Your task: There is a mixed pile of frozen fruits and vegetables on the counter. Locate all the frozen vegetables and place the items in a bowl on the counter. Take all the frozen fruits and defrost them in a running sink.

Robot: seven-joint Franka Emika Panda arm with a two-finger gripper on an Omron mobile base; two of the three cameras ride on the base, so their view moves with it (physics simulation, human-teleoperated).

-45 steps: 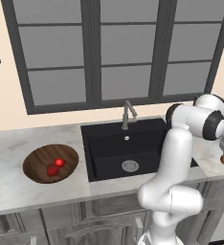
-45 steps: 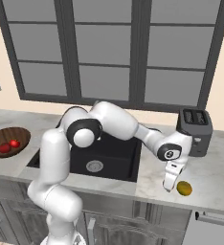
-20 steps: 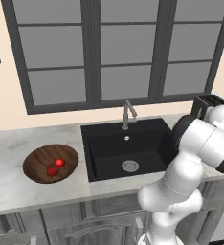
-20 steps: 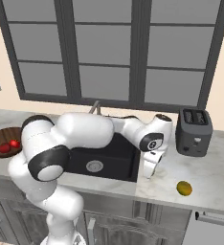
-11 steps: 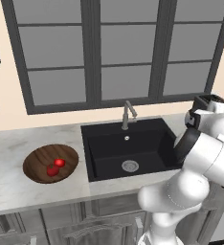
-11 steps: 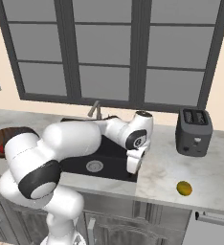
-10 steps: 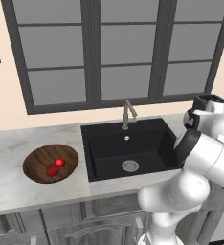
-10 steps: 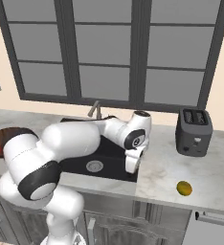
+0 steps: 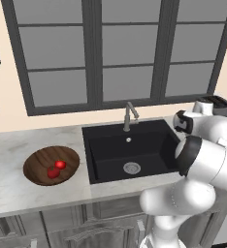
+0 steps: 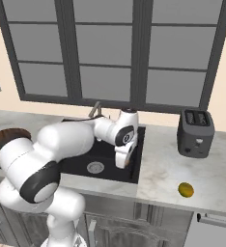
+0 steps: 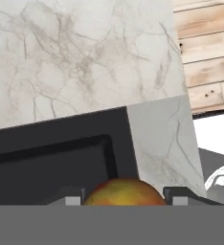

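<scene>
My gripper hangs over the right edge of the black sink, shut on the orange frozen fruit, which sits between the finger tips. The hand view looks down on the sink's rim and the marble counter. A yellow-green fruit lies on the counter right of the sink. The wooden bowl stands left of the sink and holds two red frozen vegetables.
A brushed-metal faucet rises behind the sink. A dark toaster stands at the back right of the counter. Windows run along the wall behind. My white arm covers the sink's right side in the left base view.
The arm has swung left from the counter right of the sink to the sink's right edge, carrying the orange fruit. The yellow-green fruit has stayed in place.
</scene>
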